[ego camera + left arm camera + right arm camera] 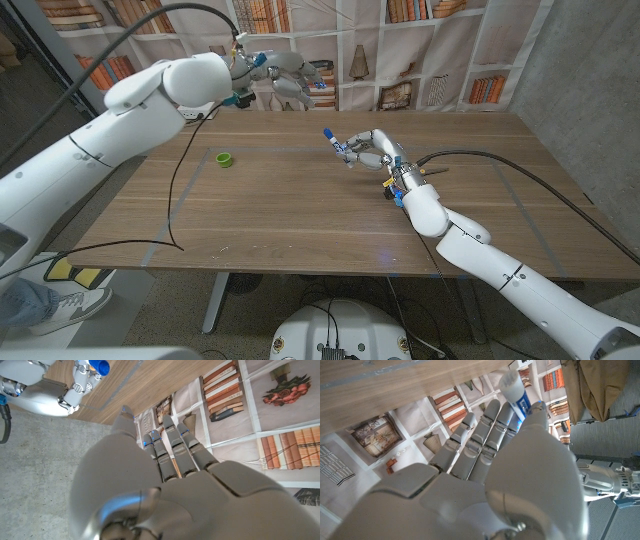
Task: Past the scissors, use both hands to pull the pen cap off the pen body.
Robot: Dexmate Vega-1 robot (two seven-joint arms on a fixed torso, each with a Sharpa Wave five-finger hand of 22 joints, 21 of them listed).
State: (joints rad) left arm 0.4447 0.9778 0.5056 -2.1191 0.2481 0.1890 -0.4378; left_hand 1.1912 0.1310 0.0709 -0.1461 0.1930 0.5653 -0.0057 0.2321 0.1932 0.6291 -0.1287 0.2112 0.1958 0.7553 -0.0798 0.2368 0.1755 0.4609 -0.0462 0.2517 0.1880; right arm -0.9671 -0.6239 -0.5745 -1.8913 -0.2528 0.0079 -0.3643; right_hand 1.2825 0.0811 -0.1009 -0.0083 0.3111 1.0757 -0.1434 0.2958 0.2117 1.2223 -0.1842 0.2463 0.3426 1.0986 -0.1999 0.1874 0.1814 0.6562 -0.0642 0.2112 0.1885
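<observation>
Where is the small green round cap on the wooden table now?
In the head view, the small green round cap lies on the wooden table at its left side, under the raised left arm, far from the right hand.

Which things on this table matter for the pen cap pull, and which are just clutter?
Belongs to the job:
- pen, blue and white, pinched in the right hand
- left hand, raised over the far edge, holding nothing

Lying about:
- small green ring on the table's left part
- bookshelf backdrop behind

No scissors visible.
</observation>
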